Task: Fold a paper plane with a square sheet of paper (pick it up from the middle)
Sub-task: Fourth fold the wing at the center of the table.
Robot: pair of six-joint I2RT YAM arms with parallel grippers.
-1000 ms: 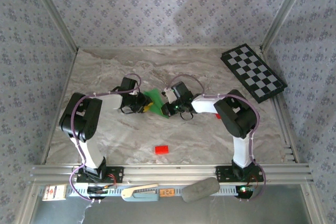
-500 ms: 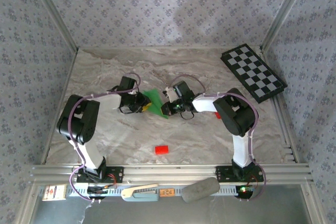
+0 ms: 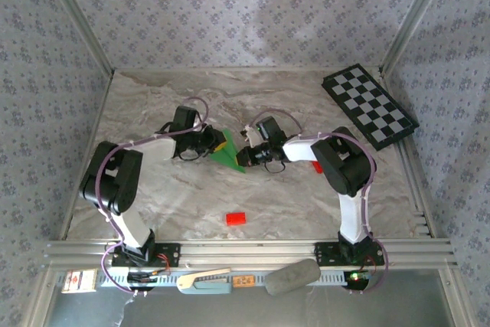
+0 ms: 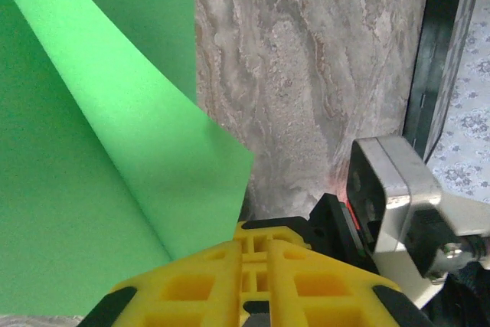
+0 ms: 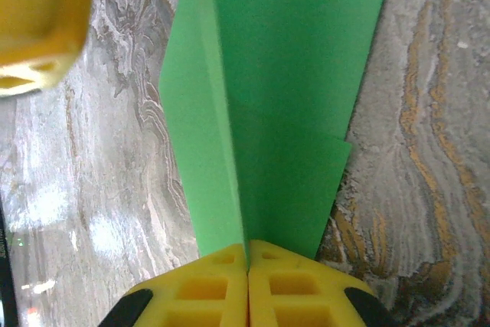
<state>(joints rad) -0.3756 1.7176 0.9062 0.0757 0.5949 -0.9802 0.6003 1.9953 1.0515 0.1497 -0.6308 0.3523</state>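
Observation:
The square sheet of paper [image 3: 229, 152] is bright green and creased, held on the marble table by my right gripper. My right gripper [image 3: 243, 157] is shut on its folded edge. In the right wrist view the fold [image 5: 283, 74] runs straight out from the pressed-together fingertips of that gripper [image 5: 247, 244]. My left gripper [image 3: 218, 145] is raised above the sheet's left edge. In the left wrist view the paper [image 4: 92, 151] lies clear of the fingers of this gripper [image 4: 256, 227], whose jaws stand almost together with a thin slit.
A small red block [image 3: 236, 218] lies near the front middle of the table. A checkerboard [image 3: 370, 106] rests at the back right. Another red piece [image 3: 317, 167] sits beside the right arm. Patterned walls enclose the table on three sides.
My left gripper has moved right and slightly back, up above the paper's edge, and its jaws have narrowed. The right gripper keeps its hold on the paper.

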